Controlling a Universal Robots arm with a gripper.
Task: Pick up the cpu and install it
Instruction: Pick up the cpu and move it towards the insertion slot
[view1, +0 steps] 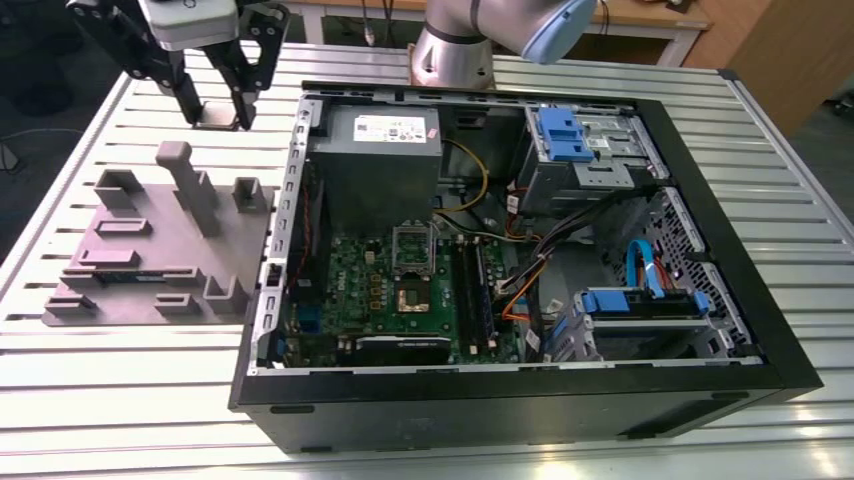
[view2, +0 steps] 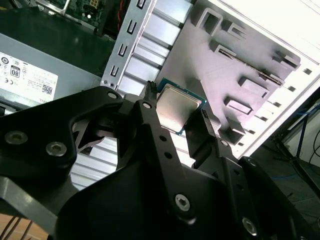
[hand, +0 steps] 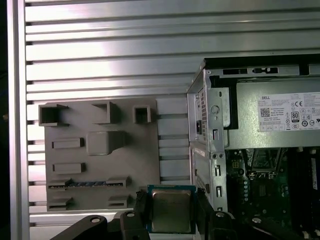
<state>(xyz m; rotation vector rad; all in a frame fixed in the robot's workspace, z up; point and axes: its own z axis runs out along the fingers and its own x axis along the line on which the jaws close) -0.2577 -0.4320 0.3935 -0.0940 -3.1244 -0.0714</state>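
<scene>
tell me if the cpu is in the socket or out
Out: the gripper holds the cpu over the table, outside the computer case.

The cpu is a small, flat, square chip. Its silvery-grey metal top has rounded corners and sits on a thin green board whose edge shows as a narrow rim around it. In both wrist views the metal top faces the camera, with soft reflections on it. The chip is clamped on two opposite edges between the black fingers of the tool. It lies flat between them, over the slatted bench. Behind it is the gap between a grey plate and the open computer case.
</scene>
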